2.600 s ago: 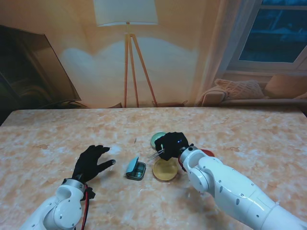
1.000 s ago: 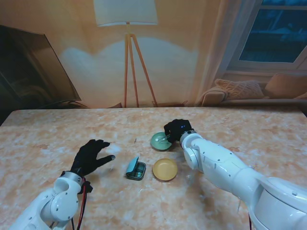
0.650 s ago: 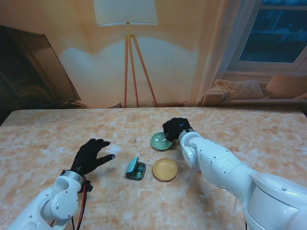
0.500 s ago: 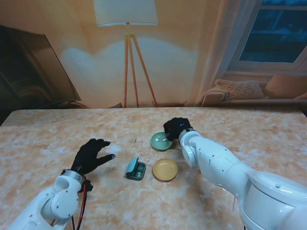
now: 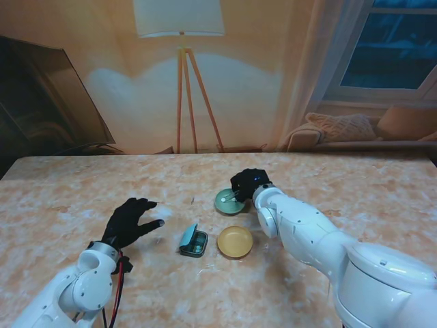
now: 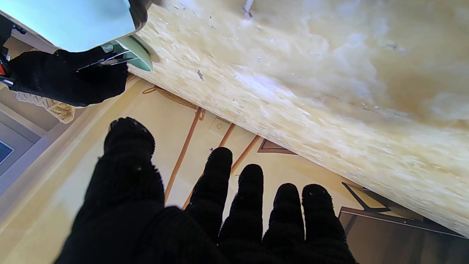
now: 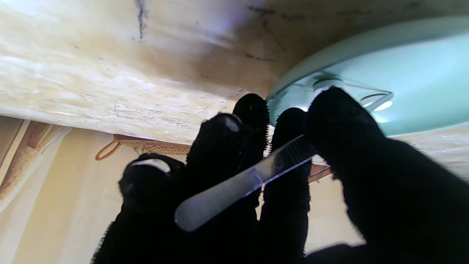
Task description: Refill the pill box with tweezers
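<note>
The right hand (image 5: 249, 183) gripped the tweezers (image 7: 242, 185) over the green dish (image 5: 228, 201), near the middle of the table (image 5: 355, 184). The open pill box (image 5: 193, 241) lay nearer to me, beside the yellow dish (image 5: 235, 242). The left hand (image 5: 130, 222) was empty — fingers spread.

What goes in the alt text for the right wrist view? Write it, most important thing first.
The black-gloved right hand pinches metal tweezers, their tips reaching toward a pale green dish on the marbled table. The tips themselves show past the fingers.
</note>
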Controlling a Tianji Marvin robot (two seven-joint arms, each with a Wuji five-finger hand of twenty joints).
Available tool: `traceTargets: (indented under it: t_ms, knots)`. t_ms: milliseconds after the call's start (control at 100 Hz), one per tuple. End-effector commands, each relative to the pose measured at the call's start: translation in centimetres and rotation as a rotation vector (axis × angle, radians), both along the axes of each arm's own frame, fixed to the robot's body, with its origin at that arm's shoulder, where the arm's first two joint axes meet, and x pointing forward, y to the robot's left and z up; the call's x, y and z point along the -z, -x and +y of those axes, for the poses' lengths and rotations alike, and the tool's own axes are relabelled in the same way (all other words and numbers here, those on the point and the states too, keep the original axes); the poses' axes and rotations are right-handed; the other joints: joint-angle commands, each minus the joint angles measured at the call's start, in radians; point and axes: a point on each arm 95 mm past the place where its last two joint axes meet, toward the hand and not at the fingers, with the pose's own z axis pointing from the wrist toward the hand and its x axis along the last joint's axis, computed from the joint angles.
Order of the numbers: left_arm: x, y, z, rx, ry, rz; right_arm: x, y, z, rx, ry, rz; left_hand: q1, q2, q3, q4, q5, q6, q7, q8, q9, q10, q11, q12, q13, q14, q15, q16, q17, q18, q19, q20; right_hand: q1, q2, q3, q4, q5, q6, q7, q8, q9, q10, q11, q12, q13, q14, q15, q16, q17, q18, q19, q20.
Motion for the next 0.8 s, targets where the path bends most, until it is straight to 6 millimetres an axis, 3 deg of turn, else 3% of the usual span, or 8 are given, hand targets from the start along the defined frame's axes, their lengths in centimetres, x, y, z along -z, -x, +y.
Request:
traceTargets:
  t_ms: [0, 370, 790]
  knots:
    - [0.03, -0.06, -0.1, 0.003, 0.003, 0.008, 0.34, 0.37, 0.92, -0.017, -0.006, 0.017, -0.023, 0.022, -0.019, 0.023, 0.011, -0.004, -0.005, -0.014, 0.008, -0.019, 0.004, 0.008, -0.005, -0.022, 0.013, -0.008, -0.006, -0.034, -0.001, -0.002, 0.016, 0.02, 0.009, 0.01, 0.007, -0.019, 0.013, 0.01, -0.004, 0.092, -0.005, 0.03, -0.012, -0.098, 0.007, 0.001, 0.005, -0.085, 0.007, -0.003]
    - [0.07, 0.0, -0.16, 0.001, 0.006, 0.008, 0.59, 0.59, 0.96, -0.015, -0.018, 0.019, -0.022, 0.022, -0.019, 0.023, 0.018, -0.001, -0.002, -0.013, 0.012, -0.018, 0.006, 0.009, -0.004, -0.023, 0.014, -0.008, -0.004, -0.037, 0.006, 0.001, 0.047, 0.051, 0.009, 0.019, 0.111, -0.051, 0.062, 0.002, 0.061, 0.096, 0.045, 0.031, 0.036, -0.102, 0.035, 0.011, 0.038, -0.086, 0.044, 0.004]
    - [0.1, 0.13, -0.19, -0.002, 0.008, 0.006, 0.52, 0.82, 1.01, -0.025, -0.038, 0.016, -0.02, 0.022, -0.019, 0.023, 0.014, 0.001, -0.005, -0.015, 0.01, -0.019, 0.006, 0.01, -0.004, -0.021, 0.015, -0.008, -0.006, -0.035, 0.007, 0.001, 0.057, 0.036, 0.033, 0.002, 0.137, -0.046, 0.083, 0.001, 0.075, 0.122, 0.072, 0.023, 0.058, -0.091, 0.055, 0.015, 0.056, -0.075, 0.076, 0.006]
